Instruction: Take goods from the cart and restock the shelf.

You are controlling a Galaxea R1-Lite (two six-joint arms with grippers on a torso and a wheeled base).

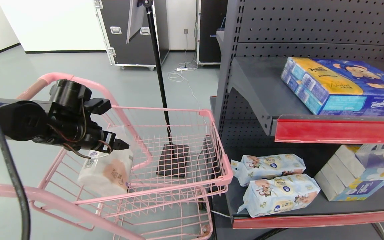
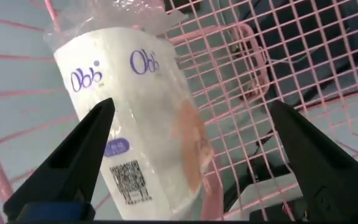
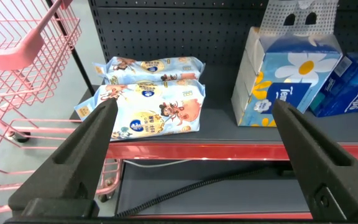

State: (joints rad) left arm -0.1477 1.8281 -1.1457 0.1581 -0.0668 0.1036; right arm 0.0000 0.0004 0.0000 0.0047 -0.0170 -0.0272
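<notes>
A white plastic-wrapped paper pack stands tilted inside the pink wire cart, leaning on its left side. My left gripper hovers just above the pack. In the left wrist view it is open wide, with the pack framed between its fingers but untouched and the cart mesh behind. My right gripper is open and holds nothing. It faces the lower shelf, where two patterned packs lie beside a tissue bundle.
The grey shelf unit stands right of the cart. A blue tissue multipack lies on the upper board, with bare board to its left. Two patterned packs and a tissue bundle are below. A black pole stand rises behind the cart.
</notes>
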